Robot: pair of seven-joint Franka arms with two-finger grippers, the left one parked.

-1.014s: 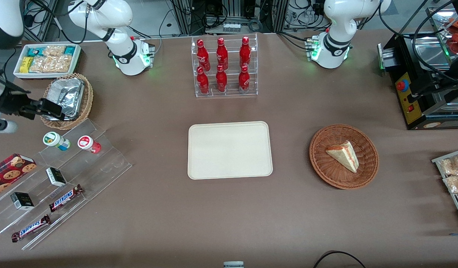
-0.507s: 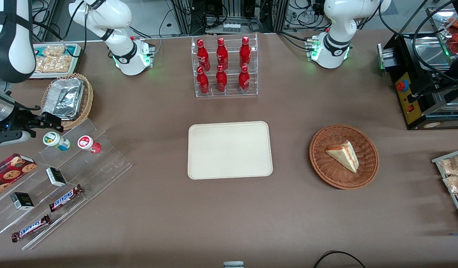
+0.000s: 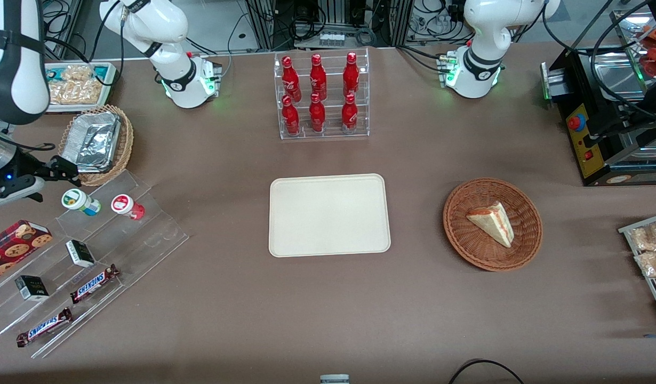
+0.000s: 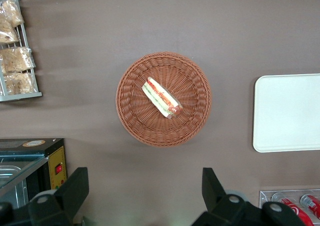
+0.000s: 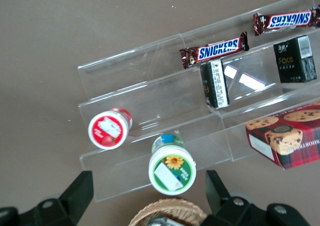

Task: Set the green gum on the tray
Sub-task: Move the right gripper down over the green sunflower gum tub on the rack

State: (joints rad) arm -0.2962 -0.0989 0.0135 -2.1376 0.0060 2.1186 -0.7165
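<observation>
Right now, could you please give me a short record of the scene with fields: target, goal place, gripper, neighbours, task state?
target: green gum, standing on the top step of the clear stepped stand
goal place: tray, mid-table, nothing on it
gripper: gripper, above the table between the foil-filled wicker basket and the green gum; fingers open, with the gum's lid seen between them
neighbours: red gum beside the green gum, one step lower; Snickers bars on lower steps
task state: gum not yet grasped, not on tray
</observation>
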